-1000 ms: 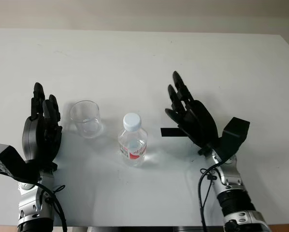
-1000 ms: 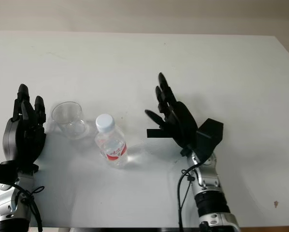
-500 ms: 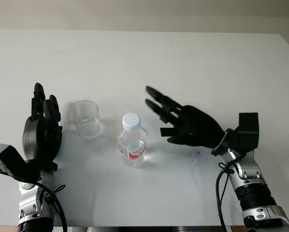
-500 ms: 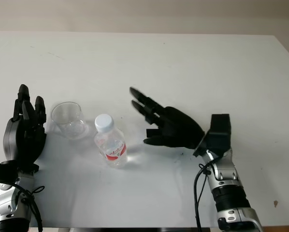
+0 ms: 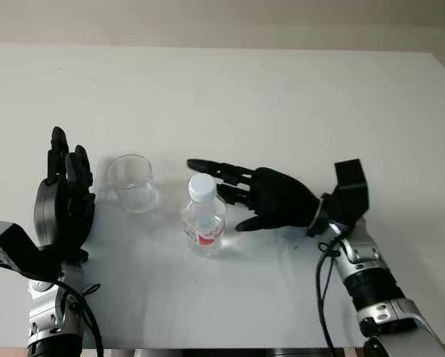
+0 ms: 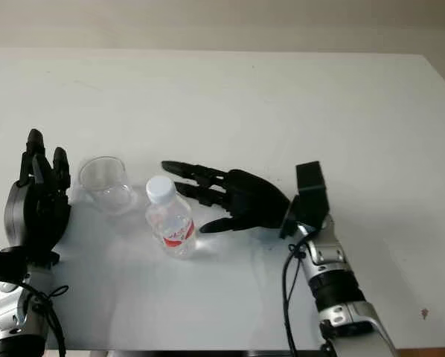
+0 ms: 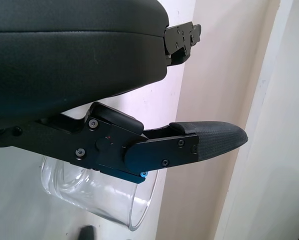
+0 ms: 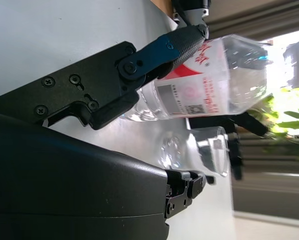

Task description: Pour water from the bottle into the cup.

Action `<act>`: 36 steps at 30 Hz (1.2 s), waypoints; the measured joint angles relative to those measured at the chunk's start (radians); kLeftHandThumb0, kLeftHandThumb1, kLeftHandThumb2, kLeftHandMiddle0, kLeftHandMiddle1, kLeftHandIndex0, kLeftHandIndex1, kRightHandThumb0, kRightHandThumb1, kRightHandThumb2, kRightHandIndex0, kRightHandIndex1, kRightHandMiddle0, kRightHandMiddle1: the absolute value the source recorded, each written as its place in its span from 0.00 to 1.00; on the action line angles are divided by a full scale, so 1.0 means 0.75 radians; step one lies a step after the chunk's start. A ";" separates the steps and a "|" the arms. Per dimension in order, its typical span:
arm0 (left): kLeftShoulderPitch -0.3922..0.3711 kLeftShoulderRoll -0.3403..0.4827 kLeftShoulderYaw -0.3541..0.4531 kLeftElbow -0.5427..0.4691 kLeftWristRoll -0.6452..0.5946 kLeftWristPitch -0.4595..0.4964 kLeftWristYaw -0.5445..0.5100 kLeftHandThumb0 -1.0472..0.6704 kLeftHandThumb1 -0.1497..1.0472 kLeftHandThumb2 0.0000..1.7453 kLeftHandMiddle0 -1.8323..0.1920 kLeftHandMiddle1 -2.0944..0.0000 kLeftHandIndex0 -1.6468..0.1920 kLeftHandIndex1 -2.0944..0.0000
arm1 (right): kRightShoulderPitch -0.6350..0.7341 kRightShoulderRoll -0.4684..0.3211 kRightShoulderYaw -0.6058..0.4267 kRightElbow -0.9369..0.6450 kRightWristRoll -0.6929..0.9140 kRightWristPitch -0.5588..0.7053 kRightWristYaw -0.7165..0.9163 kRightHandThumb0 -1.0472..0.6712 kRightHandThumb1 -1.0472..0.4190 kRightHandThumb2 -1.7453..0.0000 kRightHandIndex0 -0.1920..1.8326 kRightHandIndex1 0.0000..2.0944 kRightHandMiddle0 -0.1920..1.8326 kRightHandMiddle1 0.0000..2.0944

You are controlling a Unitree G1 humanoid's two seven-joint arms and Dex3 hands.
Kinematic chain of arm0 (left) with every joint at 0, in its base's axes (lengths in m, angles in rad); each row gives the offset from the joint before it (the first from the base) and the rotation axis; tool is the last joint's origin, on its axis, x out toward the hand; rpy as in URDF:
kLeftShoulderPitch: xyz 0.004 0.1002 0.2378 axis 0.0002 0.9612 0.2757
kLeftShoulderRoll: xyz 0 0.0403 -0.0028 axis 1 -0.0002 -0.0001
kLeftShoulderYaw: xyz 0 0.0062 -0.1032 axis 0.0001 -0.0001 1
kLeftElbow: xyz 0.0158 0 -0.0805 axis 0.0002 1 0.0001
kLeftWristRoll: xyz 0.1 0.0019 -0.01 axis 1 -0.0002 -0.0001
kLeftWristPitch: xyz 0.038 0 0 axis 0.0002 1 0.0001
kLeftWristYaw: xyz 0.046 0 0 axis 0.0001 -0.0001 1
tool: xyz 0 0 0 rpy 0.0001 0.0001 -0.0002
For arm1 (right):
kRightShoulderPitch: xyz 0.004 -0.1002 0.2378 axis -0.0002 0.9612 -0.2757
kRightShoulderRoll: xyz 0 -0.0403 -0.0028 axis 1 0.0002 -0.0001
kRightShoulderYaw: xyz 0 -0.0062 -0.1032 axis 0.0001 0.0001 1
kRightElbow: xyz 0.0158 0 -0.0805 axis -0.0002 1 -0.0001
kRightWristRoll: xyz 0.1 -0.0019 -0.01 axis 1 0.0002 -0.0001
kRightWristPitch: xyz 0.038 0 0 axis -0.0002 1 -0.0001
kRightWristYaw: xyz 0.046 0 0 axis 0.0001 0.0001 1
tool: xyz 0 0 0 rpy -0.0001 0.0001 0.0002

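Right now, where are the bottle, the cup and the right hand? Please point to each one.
bottle [image 5: 203, 221], left eye view: on its clear body above the red label.
cup [image 5: 130, 184], left eye view: on its clear side wall.
right hand [image 5: 271, 197], left eye view: on the middle of the hand, open beside the bottle.

The right hand [image 5: 263, 197] lies turned on its side, palm toward the robot, open and holding nothing, its forearm angling in from the bottom right. The left hand [image 5: 62, 204] stands upright at the bottom left, open, fingertips [image 5: 59, 137] pointing away from the robot.
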 measured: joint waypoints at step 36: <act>-0.002 -0.001 0.006 0.002 -0.012 -0.014 0.012 0.17 1.00 0.30 0.98 0.97 0.99 0.97 | -0.263 0.086 0.090 0.303 -0.136 -0.077 0.340 0.17 0.23 0.97 0.18 0.53 0.11 0.58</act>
